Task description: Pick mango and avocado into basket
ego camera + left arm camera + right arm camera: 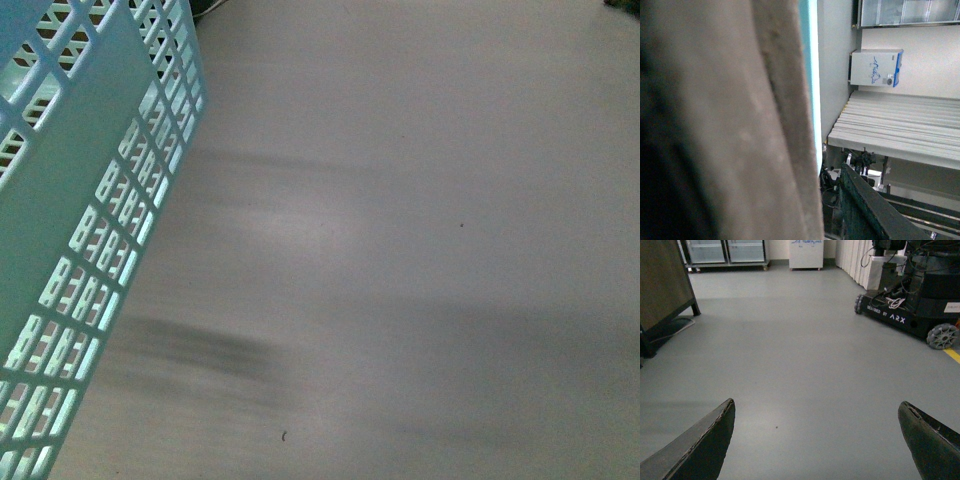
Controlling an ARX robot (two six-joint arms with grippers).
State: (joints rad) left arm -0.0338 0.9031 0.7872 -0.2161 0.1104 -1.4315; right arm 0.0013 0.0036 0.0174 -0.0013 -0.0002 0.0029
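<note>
The aqua-teal slotted basket hangs tilted at the left of the front view, above the grey floor. In the left wrist view its brown-grey handle fills the left half, with a thin teal strip of the basket beside it. My left gripper is shut on this handle; one dark finger shows. My right gripper is open and empty, and its fingers point at bare floor. No mango or avocado is in view.
A black wheeled ARX robot base stands at the far right of the right wrist view. Glass-door fridges and a white cabinet line the far wall. A brown panel stands at the left. A yellow floor line runs by the base.
</note>
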